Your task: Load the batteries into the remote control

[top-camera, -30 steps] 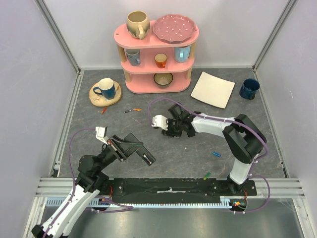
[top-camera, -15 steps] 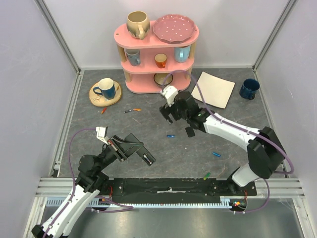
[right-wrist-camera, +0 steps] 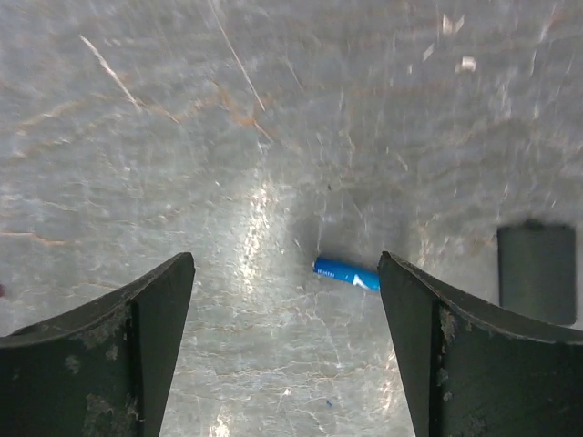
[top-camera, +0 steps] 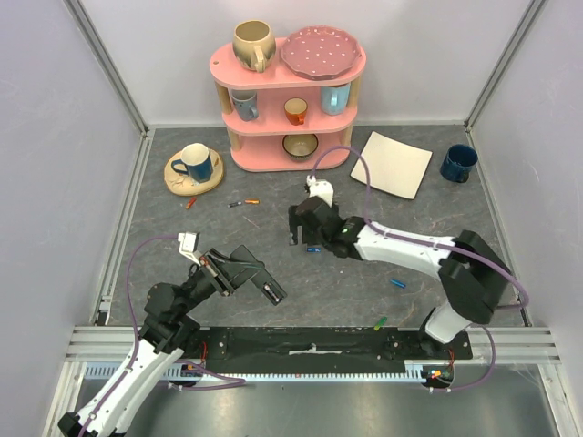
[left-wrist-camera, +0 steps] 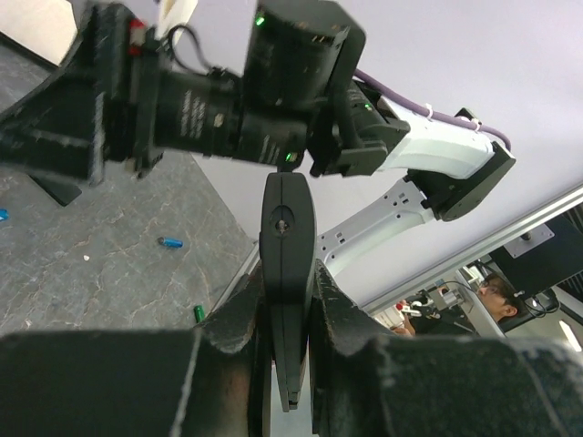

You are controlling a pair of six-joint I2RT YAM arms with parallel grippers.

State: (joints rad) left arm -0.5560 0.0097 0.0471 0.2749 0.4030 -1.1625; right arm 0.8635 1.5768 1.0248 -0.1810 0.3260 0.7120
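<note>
Nearest you, a green battery (top-camera: pixel 381 321) lies on the table (top-camera: pixel 364 300). Your left hand (left-wrist-camera: pixel 287 300) is clamped on the remote (left-wrist-camera: pixel 287 228), holding it up off the table. Farther out, your right hand (right-wrist-camera: pixel 284 264) hangs spread wide over a blue battery (right-wrist-camera: pixel 346 273), which lies untouched between its fingers (right-wrist-camera: pixel 127 346). Beyond, an orange battery (top-camera: pixel 250 201) lies near the shelf (top-camera: pixel 273 123).

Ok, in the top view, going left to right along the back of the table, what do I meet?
Blue mug on its round wooden coaster → pink shelf unit → cream square plate → dark blue mug.
</note>
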